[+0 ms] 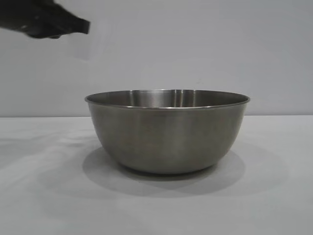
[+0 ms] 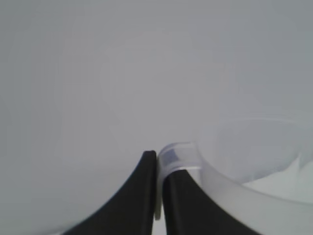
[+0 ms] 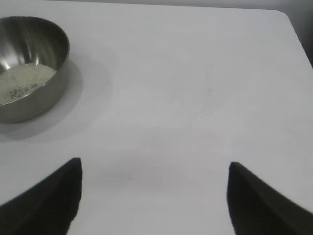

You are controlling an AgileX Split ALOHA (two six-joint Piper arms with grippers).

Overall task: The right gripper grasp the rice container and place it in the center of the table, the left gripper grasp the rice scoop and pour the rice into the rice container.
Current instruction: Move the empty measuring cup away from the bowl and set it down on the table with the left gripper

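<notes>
Rice container stands mid table, rice already lying inside. Left claw clenched on rice scoop handle, high up beside container, off to its left. Right claw released, empty, parked well apart over bare table. Pour looks done; next likely calls for setting scoop down clear of container.
</notes>
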